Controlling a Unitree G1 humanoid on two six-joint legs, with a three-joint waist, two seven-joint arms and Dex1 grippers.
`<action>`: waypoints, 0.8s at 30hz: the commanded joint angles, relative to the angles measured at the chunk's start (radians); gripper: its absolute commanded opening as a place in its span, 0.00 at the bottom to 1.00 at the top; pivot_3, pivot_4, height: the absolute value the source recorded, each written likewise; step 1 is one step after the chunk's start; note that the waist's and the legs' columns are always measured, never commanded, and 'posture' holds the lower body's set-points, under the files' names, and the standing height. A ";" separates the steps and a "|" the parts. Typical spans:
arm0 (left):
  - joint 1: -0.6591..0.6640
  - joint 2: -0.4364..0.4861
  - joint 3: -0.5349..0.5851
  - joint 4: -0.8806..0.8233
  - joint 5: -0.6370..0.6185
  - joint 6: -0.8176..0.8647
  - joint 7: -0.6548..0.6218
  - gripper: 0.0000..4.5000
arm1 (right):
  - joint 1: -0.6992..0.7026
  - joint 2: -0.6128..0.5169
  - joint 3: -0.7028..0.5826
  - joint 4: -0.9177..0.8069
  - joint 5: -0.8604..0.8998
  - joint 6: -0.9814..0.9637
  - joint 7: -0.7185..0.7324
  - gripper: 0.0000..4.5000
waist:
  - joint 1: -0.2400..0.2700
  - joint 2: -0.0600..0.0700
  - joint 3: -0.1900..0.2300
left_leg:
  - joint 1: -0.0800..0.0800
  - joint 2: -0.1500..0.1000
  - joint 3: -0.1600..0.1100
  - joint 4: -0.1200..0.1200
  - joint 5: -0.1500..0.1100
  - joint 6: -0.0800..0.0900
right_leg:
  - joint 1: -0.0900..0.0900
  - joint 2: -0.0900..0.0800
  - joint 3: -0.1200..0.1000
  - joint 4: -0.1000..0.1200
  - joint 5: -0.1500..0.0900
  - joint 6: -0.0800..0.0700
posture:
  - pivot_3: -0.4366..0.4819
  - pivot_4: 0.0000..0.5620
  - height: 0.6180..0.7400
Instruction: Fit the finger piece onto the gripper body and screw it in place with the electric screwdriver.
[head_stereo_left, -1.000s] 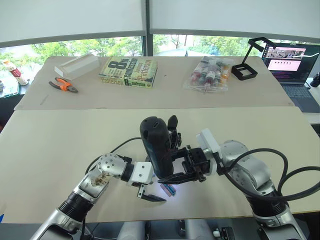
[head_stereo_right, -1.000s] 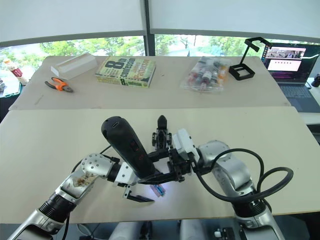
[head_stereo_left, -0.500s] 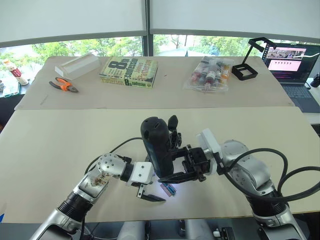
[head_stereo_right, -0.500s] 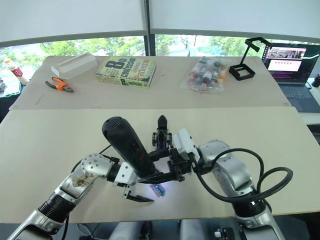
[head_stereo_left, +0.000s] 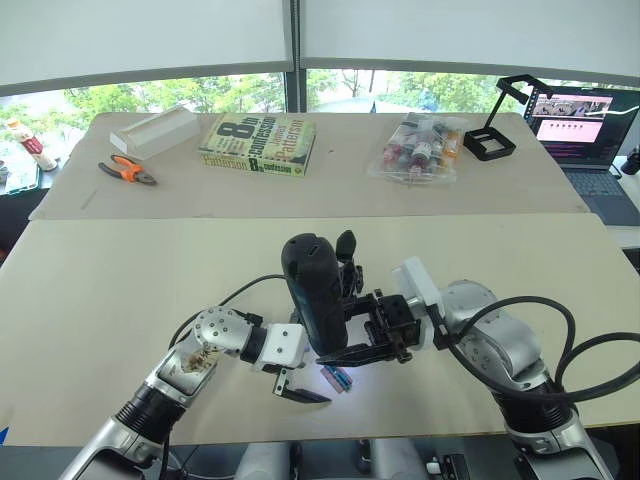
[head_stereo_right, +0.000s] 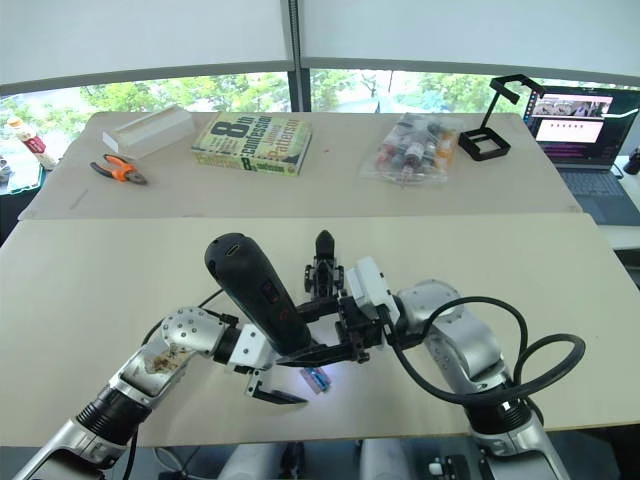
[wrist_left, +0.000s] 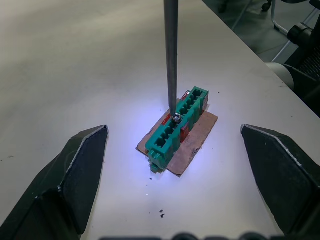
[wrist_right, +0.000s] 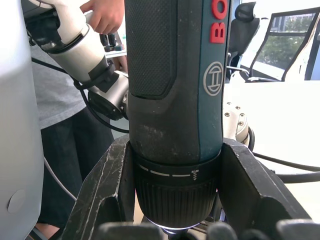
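Note:
My right gripper is shut on the electric screwdriver, a thick black tool held nearly upright over the near table. Its thin metal bit comes down onto a screw on top of a small green block, which lies on a scrap of brown card. My left gripper is open, with one finger on each side of the green block and touching nothing. The gripper body, black with one upright pointed finger, stands just behind the screwdriver. The finger piece is hidden or out of view.
On the far table lie orange-handled pliers, a white box, a book, a bag of small bottles and a black stand, with a laptop beside the table. A person's hand shows behind the screwdriver.

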 joint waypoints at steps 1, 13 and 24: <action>-0.008 -0.007 -0.001 -0.008 -0.004 -0.003 0.005 1.00 | -0.018 0.003 -0.010 -0.024 0.012 -0.030 0.002 0.42 | 0.000 0.000 0.000 | 0.000 0.000 0.000 0.000 0.000 0.000 | 0.000 0.000 0.000 0.000 0.000 0.000 | 0.48 0.27 1.00; -0.020 -0.009 0.003 0.004 -0.003 -0.005 0.005 1.00 | -0.012 0.000 -0.009 -0.026 0.015 -0.027 0.007 0.42 | 0.000 0.000 0.000 | 0.000 0.000 0.000 0.000 0.000 0.000 | 0.000 0.000 0.000 0.000 0.000 0.000 | 0.48 0.27 1.00; -0.023 -0.012 0.003 0.006 -0.005 -0.003 0.004 1.00 | -0.008 -0.002 -0.004 -0.030 0.013 -0.029 0.008 0.42 | 0.000 0.000 0.000 | 0.000 0.000 0.000 0.000 0.000 0.000 | 0.000 0.000 0.000 0.000 0.000 0.000 | 0.48 0.27 1.00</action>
